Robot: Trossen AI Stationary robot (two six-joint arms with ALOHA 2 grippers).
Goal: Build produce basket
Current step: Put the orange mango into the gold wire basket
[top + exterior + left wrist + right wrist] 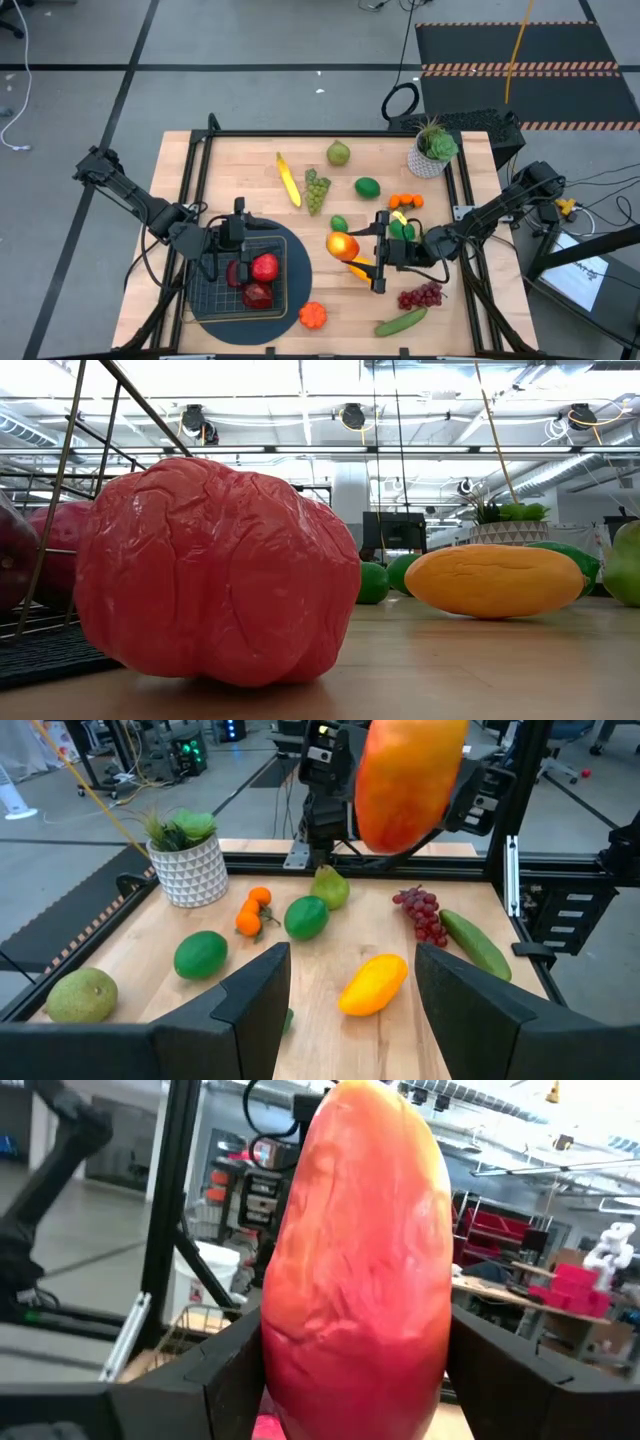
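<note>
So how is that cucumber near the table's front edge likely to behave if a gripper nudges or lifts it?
The cucumber is long and rounded and lies flat on the table, so a sideways push would probably roll it. Its skin looks glossy, so it may slip in a grip. It looks like moulded plastic, so likely stiff and light.

No readable text, label or sign anywhere.

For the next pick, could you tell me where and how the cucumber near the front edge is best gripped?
Probably across the middle of the cucumber, from straight above. It lies flat and slanted on the table, long and narrow, so the jaws should close across its width. The purple grapes lie close beside one end, so stay mid-length.
</note>
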